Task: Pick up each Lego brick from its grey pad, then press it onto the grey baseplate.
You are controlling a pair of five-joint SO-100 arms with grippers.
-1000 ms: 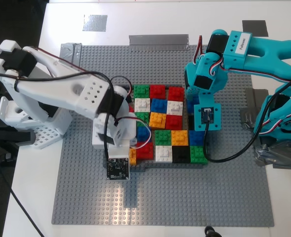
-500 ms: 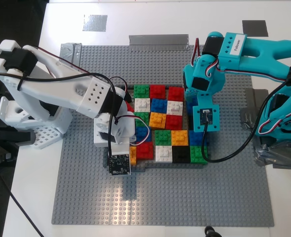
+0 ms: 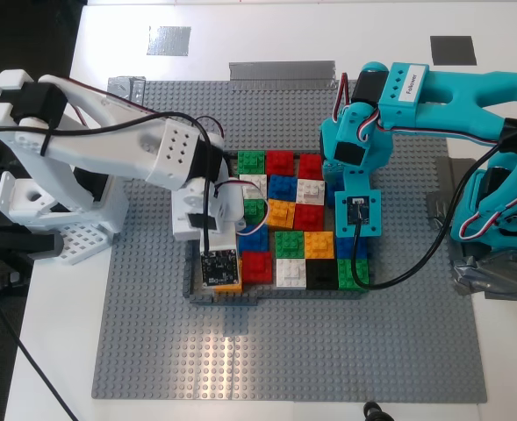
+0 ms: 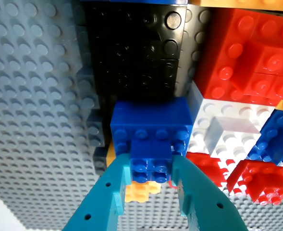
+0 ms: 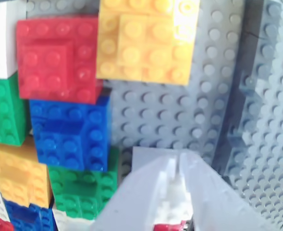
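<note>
My first gripper (image 4: 151,166), the teal one, is shut on a small blue brick (image 4: 151,155) that sits on a larger blue block among the coloured bricks. In the exterior view this gripper (image 3: 338,184) is at the right edge of the brick mosaic, its tips hidden under its camera board. My second gripper (image 5: 177,161), the white one, is shut and empty just above bare studs of the grey baseplate (image 5: 155,115), with an orange brick (image 5: 146,38) a short way ahead. In the exterior view it (image 3: 220,274) is at the mosaic's left edge. Two grey pads (image 3: 168,40) (image 3: 453,48) lie empty beyond the baseplate (image 3: 153,342).
A mosaic of red, green, white, blue, orange and black bricks (image 3: 293,219) fills the baseplate's middle, bordered by a thin dark-grey frame (image 3: 227,299). A grey tape strip (image 3: 282,70) lies at the far edge. The arm bases stand at both sides.
My second gripper has moved up and toward the exterior view's right, onto the mosaic's left edge. My first arm has shifted slightly to the left and down over the mosaic's right edge.
</note>
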